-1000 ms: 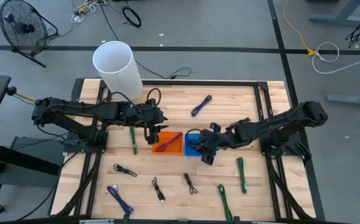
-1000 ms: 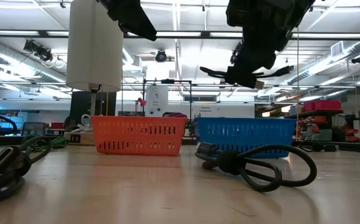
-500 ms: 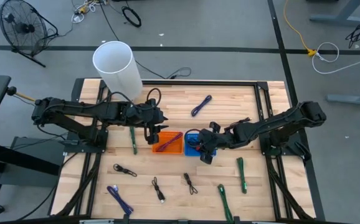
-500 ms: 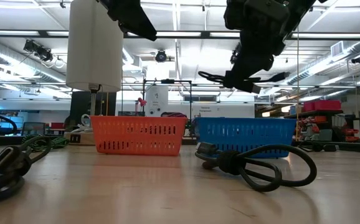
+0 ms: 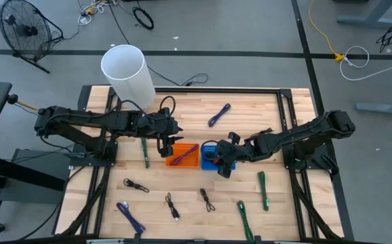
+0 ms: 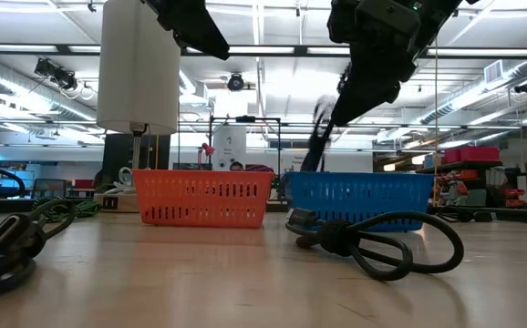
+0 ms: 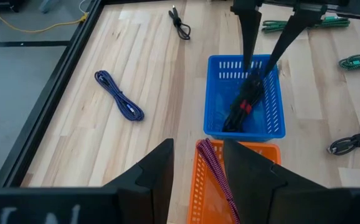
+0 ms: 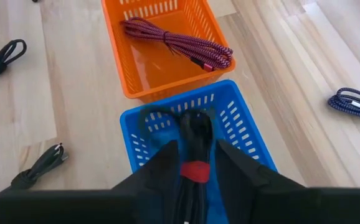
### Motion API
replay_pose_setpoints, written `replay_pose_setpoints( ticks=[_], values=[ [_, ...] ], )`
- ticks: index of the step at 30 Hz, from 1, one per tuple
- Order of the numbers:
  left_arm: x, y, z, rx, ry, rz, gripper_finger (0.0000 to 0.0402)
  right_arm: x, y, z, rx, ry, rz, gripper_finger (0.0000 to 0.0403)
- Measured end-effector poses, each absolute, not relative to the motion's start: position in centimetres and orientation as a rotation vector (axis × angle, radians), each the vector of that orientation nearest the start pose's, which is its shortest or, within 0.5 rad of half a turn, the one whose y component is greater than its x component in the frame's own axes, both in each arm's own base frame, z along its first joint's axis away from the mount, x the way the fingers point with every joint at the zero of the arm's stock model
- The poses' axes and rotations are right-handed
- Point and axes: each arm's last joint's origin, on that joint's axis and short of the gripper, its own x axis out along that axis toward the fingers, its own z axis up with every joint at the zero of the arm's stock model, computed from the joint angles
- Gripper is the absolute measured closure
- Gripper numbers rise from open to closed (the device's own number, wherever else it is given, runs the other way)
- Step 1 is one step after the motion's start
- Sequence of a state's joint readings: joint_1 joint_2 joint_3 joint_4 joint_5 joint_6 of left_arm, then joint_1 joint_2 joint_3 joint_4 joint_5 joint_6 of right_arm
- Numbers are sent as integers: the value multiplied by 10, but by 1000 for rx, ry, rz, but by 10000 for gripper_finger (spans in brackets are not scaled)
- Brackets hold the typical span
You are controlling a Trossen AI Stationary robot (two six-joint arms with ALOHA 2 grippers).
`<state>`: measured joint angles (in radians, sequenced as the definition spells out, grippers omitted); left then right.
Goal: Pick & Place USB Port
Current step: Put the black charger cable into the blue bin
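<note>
My right gripper (image 5: 220,161) hangs open over the blue basket (image 5: 209,163). A bundled black USB cable with a red tie (image 8: 195,146) stands between its fingers, its lower end inside the basket (image 7: 243,102). In the low view the cable (image 6: 314,137) is a blurred streak from the gripper (image 6: 350,96) down to the basket rim. My left gripper (image 5: 169,144) waits open above the orange basket (image 5: 182,156), which holds a maroon braided cable (image 8: 177,37). My right gripper's fingers (image 7: 253,59) stand on either side of the black cable's upper end (image 7: 255,78), coming from above and pointing down. I cannot tell whether they touch it. The cable's lower part is inside the blue basket.
A tall white cylinder (image 5: 125,68) stands at the far left corner. Loose cables lie around the baskets: black ones (image 5: 135,184) (image 5: 206,198) and green ones (image 5: 262,190) near the front edge, and blue ones (image 5: 218,115) (image 5: 130,215). One black loop (image 6: 373,241) lies before the blue basket.
The black cable lay level at the right gripper's fingertips above the blue basket. It has since swung end-down and dropped toward the basket. The right gripper has edged slightly toward the table's left. The left arm has kept still.
</note>
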<state>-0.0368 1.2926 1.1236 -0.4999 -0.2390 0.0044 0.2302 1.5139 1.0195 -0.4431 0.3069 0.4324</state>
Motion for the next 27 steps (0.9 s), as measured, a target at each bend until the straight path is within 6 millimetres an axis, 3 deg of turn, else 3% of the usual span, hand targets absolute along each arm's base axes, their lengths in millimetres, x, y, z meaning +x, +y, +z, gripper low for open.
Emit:
replay_pose_setpoints(
  ticks=[17,21,27],
  values=[
    [274,-3,316,96,664,193,259,300,60,227,135,857,-289,293],
    [274,-3,316,96,664,193,259,292,54,223,71,913,-417,295],
    [274,-3,316,96,666,193,259,265,29,213,50,1156,-667,298]
  ],
)
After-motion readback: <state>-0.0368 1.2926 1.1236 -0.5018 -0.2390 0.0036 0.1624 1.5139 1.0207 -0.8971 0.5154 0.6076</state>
